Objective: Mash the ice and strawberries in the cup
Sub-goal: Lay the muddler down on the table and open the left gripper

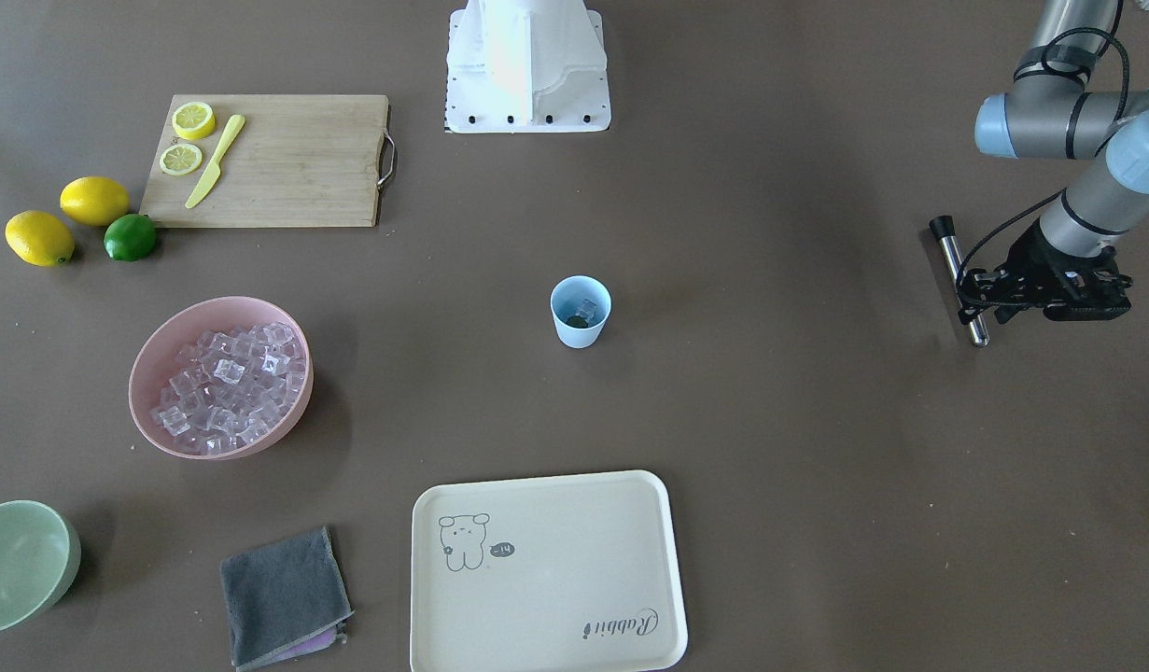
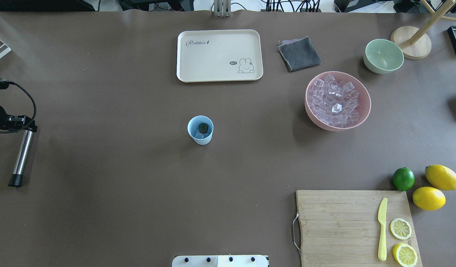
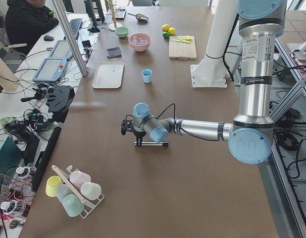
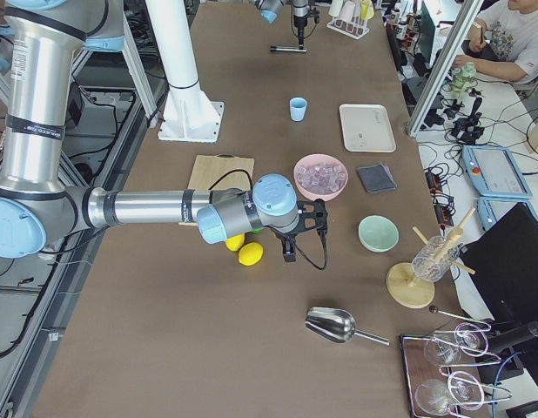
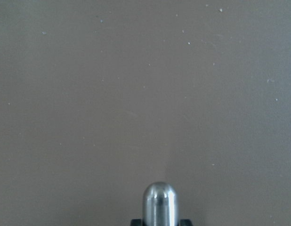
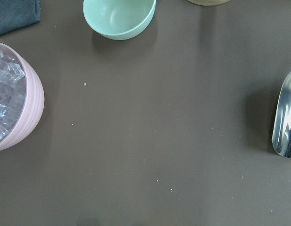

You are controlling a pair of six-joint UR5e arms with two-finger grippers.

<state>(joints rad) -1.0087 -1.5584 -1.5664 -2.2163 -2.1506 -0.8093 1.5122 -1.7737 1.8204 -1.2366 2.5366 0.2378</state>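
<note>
The light-blue cup (image 1: 581, 313) (image 2: 200, 129) stands upright mid-table. Inside it lie a clear ice cube (image 1: 588, 306) and the strawberry (image 2: 203, 128), which shows only as a small dark green spot. More ice (image 1: 229, 383) fills a pink bowl (image 2: 337, 127). At the table's far end on my left side, my left gripper (image 1: 989, 297) is letting go of a steel muddler (image 2: 22, 152) with a black end, lying level just over the table; its rounded tip (image 5: 159, 202) pokes out in the wrist view. My right gripper (image 4: 289, 254) hangs near the lemons; it is wide open.
A wooden cutting board (image 2: 353, 226) carries lemon halves and a yellow knife; two lemons and a lime (image 2: 403, 178) sit beside it. A cream tray (image 2: 219, 55), grey cloth (image 2: 299, 53), pale green bowl (image 2: 383, 55) and metal scoop (image 4: 334, 325) are around. People sit at the side desks.
</note>
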